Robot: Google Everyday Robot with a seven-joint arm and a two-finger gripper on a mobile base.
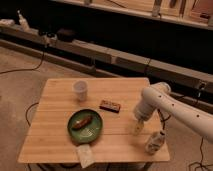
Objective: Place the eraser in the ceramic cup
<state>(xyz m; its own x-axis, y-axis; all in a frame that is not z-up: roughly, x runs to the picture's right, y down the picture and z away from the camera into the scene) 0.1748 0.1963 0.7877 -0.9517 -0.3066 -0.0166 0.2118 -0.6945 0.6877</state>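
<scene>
tool (137,128) over table (52,117) | grip: cannot tell | eraser (111,105) apart, between tool and cup (80,90)

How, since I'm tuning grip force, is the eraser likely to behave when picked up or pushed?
The eraser lies flat, a low dark block, so it should slide rather than roll or tip when pushed. It looks small and solid, so it is probably light and stiff. The tool hangs low over the table, right of the eraser in the view and apart from it.
</scene>
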